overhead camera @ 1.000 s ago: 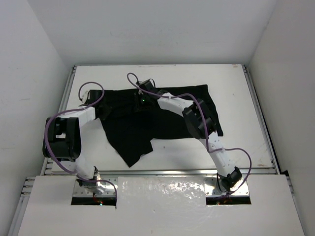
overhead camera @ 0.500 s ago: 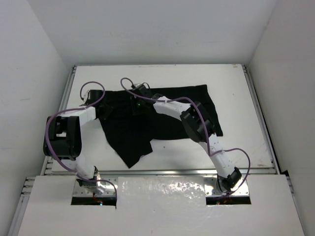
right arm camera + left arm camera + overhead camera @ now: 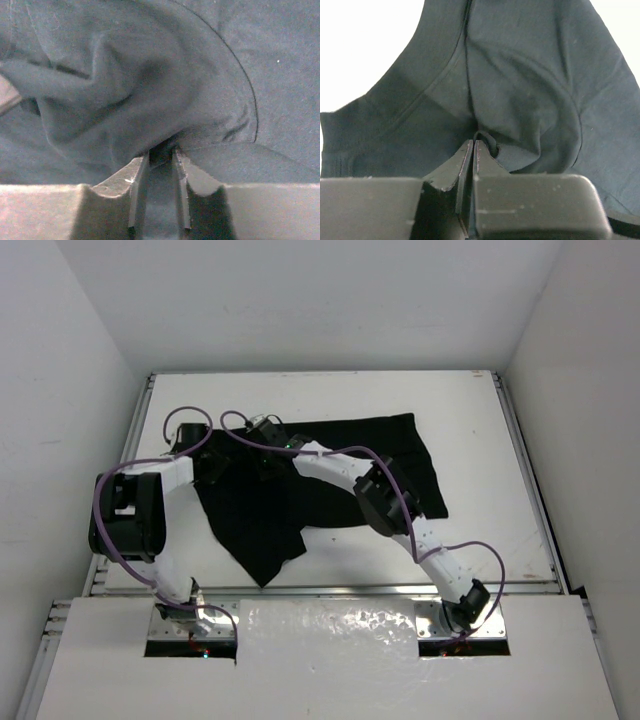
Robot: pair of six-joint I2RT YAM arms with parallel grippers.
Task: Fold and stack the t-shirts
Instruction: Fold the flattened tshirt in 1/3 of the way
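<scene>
Black t-shirt (image 3: pixel 255 525): crumpled on table (image 3: pixel 470 530), centre toward nine o'clock, its middle hidden under both arms. Left gripper (image 3: pixel 472 147): jaws pressed together, pinching a fold. Right gripper (image 3: pixel 161 155): jaws narrow, apparently nipping bunched cloth; contact shadowed.

t-shirt (image 3: pixel 250 525) on table (image 3: pixel 470 400), left claw (image 3: pixel 472 146) beside right claw (image 3: pixel 159 156) on it

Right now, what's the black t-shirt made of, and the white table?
The t-shirt looks like soft, matte knit cloth, probably cotton: it wrinkles, bunches and has stitched seams. The table looks like hard white board, maybe laminate or painted: flat, smooth, no grain.
</scene>
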